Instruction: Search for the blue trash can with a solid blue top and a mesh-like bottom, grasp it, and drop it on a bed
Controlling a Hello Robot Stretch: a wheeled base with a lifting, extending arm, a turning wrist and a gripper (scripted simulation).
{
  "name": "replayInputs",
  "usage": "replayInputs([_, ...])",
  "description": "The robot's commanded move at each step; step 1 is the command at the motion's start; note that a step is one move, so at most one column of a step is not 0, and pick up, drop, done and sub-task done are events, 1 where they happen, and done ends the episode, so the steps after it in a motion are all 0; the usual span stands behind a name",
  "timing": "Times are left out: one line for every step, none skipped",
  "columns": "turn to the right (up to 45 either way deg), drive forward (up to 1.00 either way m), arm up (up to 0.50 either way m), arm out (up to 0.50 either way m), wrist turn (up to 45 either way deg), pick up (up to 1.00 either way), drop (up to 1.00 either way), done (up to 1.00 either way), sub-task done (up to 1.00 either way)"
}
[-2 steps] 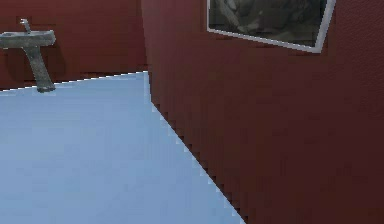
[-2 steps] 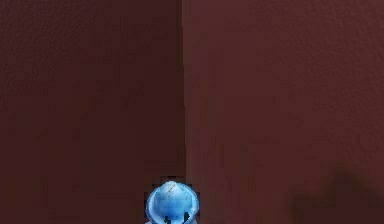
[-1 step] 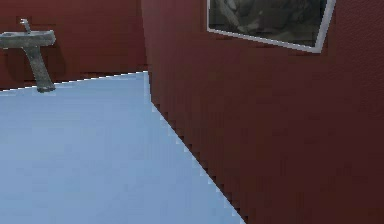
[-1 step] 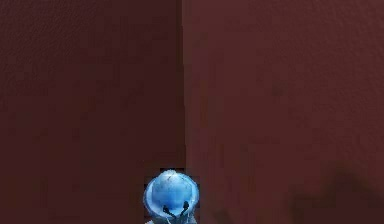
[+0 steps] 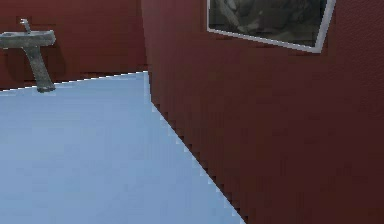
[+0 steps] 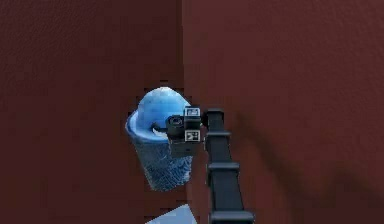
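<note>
**Trash can [image 6: 152, 118] hangs at the end effector [image 6: 172, 128]**

In the arm side view the blue trash can, with a solid domed top over a mesh bottom, hangs tilted at the end effector's far end. It is clear of the floor [image 6: 175, 216], in front of a dark red wall [image 6: 290, 90]. The end effector holds it, but I cannot tell how its fingers are set.

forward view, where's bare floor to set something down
Bare: the pale blue floor between the dark red wall on the right and the sink at far left. Crowded: arm side view, blue trash can and gripper by the wall corner.
</note>
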Motion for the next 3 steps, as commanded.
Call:
replayInputs([0.0,0.00,0.12,0.00,0.0,0.00,0.00,0.00,0.00])
replayInputs([0.0,0.00,0.00,0.00,-45.0,0.00,0.00,0.00,0.00])
replayInputs([0.0,0.00,0.00,0.00,-45.0,0.00,0.00,0.00,0.00])
